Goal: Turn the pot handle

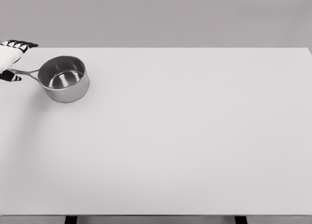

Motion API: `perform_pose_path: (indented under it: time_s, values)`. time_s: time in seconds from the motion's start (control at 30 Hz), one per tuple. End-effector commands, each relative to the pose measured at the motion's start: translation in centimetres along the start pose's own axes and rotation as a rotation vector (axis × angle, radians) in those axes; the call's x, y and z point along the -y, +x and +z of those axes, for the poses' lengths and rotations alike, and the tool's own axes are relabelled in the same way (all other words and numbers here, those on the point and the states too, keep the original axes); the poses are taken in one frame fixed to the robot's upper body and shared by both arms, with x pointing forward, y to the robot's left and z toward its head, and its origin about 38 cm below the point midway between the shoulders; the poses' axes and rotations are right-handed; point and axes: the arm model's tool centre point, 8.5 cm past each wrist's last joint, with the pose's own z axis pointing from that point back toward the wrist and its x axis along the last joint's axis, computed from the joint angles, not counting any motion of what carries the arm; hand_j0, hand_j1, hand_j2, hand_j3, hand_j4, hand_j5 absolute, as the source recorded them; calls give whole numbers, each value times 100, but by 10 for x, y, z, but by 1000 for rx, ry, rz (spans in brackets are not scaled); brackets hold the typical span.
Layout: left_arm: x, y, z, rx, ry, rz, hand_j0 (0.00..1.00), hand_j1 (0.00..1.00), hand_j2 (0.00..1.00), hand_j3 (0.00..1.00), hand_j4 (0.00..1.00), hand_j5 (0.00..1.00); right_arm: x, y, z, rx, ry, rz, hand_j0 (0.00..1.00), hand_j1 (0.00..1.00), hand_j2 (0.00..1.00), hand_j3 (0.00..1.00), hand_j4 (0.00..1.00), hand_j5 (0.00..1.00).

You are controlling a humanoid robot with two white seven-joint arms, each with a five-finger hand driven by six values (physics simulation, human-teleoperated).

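From the head camera, a small steel pot [64,79] stands upright at the far left of a wide pale table [195,136], near its back edge, with its thin handle [24,72] pointing left toward the picture's edge. The left hand [11,59] comes in at that edge and sits at the handle's outer end, dark fingertips [24,44] above it and another dark tip below, so it looks open around the handle, though any contact is too small to confirm. To turn the handle well, the hand should probably take a firm grip near the end and swing in an arc about the pot's centre, so the base pivots flat on the table rather than tipping or sliding away. Most of the hand and all of its arm are cut off by the left border, and the handle's tip is covered. The right arm does not show at all.
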Motion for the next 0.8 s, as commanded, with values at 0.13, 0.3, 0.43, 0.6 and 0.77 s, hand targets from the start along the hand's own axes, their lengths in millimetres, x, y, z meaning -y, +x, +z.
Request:
perform_pose_path:
  time_s: [0.13, 0.3, 0.43, 0.6, 0.77]
  values:
    - [2, 1, -1, 1, 0, 7, 100, 100, 100, 100, 100, 100, 0, 0, 0, 0, 0, 0, 100, 100, 100, 100, 100, 100]
    - [5, 1, 1, 1, -4, 10, 100, 100, 100, 100, 100, 100, 0, 0, 0, 0, 0, -2, 100, 100, 100, 100, 100, 100]
    - [4, -3, 4, -6, -4, 6, 100, 100, 100, 100, 100, 100, 0, 0, 0, 0, 0, -2, 100, 100, 100, 100, 100, 100]
    - [3, -5, 5, -10, -4, 4, 100, 100, 100, 100, 100, 100, 0, 0, 0, 0, 0, 0, 100, 100, 100, 100, 100, 100]
    - [-1, -4, 3, -10, 2, 1, 100, 100, 100, 100, 100, 100, 0, 0, 0, 0, 0, 0, 100, 100, 100, 100, 100, 100]
